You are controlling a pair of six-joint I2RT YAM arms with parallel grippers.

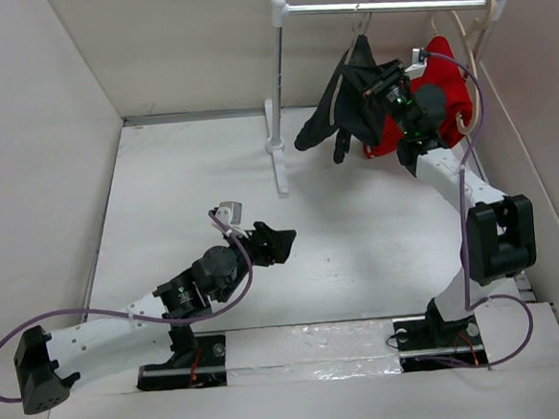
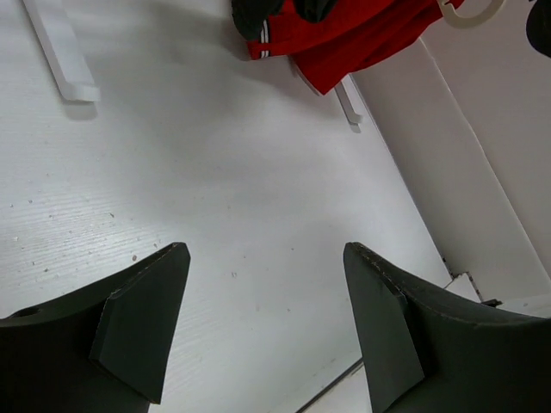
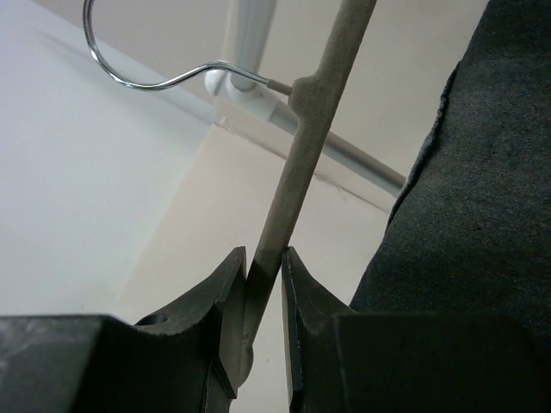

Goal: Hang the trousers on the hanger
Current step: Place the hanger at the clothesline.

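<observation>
A white table (image 1: 360, 261) boxed in by pale walls carries, at its far side, a white clothes rack (image 1: 275, 123) with a silver top rail (image 1: 390, 7).

On that rail, to the right of the right end effector (image 1: 374, 78), a bright red garment (image 1: 444, 88) hangs from a thick cream hanger (image 1: 467, 52). The right arm's forearm crosses in front of the red cloth, so that side of the end effector is crowded. The rack's upright post stands well apart on the end effector's left.

In its wrist view, the right end effector is pressed together on the thin grey hanger (image 3: 314, 129), pinching its slim matte bar a short way below the neck. The hanger's chrome hook curves over the rail above the fingers.

The dark charcoal trousers (image 3: 482, 224) hang close beside the end effector on its right in that view. Whether the cloth touches the finger cannot be told. From above, they drape off the grey hanger under the rail and spill down and to the left of the end effector, clear of the table.

The left end effector (image 1: 284, 246) hovers well above the table, well apart from the rack and both garments. Its fingers are spread wide with nothing between them. Far ahead of it lie one of the rack's white feet (image 2: 65, 52) and the red garment's hem.
</observation>
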